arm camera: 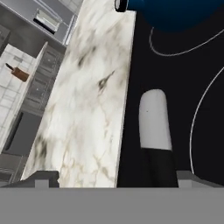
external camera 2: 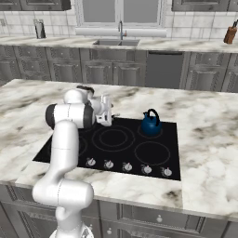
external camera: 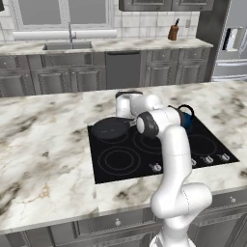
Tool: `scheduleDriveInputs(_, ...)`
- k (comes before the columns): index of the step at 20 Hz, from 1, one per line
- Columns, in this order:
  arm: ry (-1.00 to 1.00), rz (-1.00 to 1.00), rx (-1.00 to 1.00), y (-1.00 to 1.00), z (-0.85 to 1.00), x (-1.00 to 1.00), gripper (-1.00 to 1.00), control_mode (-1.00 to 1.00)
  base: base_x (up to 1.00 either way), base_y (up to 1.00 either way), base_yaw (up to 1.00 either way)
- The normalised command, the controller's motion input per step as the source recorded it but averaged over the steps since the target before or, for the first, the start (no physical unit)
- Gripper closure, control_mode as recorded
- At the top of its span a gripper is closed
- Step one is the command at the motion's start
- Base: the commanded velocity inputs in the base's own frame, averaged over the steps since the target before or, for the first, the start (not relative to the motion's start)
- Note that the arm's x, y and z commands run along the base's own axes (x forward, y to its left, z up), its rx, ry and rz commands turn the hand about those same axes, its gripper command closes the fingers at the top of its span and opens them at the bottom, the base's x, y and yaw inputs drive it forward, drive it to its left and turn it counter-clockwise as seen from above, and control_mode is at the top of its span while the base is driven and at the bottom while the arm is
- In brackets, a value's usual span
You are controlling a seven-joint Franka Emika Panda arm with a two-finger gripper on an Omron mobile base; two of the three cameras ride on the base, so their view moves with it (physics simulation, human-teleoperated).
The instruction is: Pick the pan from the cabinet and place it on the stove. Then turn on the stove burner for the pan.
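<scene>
From the left base view, the pan was seen resting on the stove, at its far-left burner. From the right, a blue kettle was seen on the stove's far side. In the hand view, the tool was spread wide, empty, the pan's handle between its fingertips.

Pan occupying back-left burner; blue kettle blocking back-right burner. Front burners lying free. Knob row lining front edge. Marble surface lying open either side.
</scene>
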Motion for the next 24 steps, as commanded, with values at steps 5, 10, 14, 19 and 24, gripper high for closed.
scheduleDriveInputs(5, 0.04, -0.06, 0.0, 0.13, -0.16, -0.08, -1.0, -1.0, 0.0, 0.0, 0.0)
scheduleDriveInputs(10, 0.06, -0.05, 0.0, 0.05, -0.17, -0.04, -1.0, -1.0, 0.0, 0.0, 0.0)
scheduleDriveInputs(14, 0.09, -0.04, 0.0, 0.0, -0.07, -0.06, -1.0, -1.0, 0.0, 0.0, 0.0)
scheduleDriveInputs(19, 0.11, -0.04, 0.0, 0.0, 0.0, -0.08, -1.0, -1.0, 0.0, 0.0, 0.0)
scheduleDriveInputs(24, 0.06, -0.04, 0.0, 0.0, 0.05, -0.22, -1.0, -1.0, 0.0, 0.0, 0.0)
